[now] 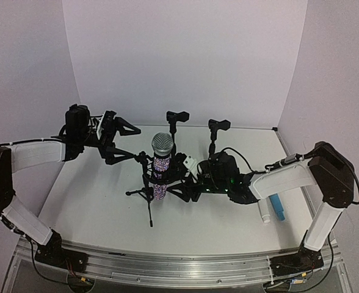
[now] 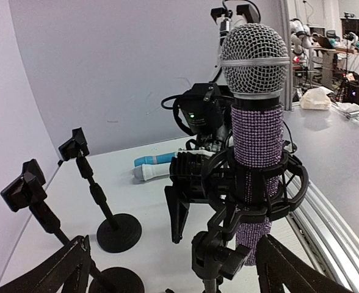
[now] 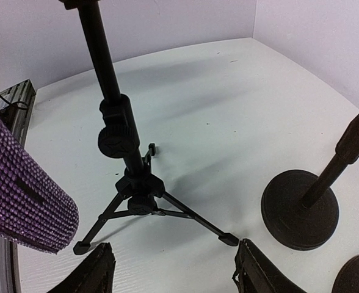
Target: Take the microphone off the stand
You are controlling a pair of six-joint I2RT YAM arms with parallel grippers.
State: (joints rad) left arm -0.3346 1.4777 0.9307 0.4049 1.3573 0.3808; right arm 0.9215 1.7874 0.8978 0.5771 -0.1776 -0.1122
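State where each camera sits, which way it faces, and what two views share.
Top external: above and behind, looking down at the table; left arm and right arm show.
Left wrist: on the left arm, facing the microphone; left pincer at the bottom edge.
Right wrist: low, aimed down at the tripod; right pincer at the bottom edge.
Shared: both wrist views catch the microphone's purple body.

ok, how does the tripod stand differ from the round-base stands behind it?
The tripod stand sits on three splayed legs; the round-base stands each sit on a flat disc. The tripod stand carries the purple microphone in a ring mount; the round-base stands hold nothing. Shared: all are black and upright.
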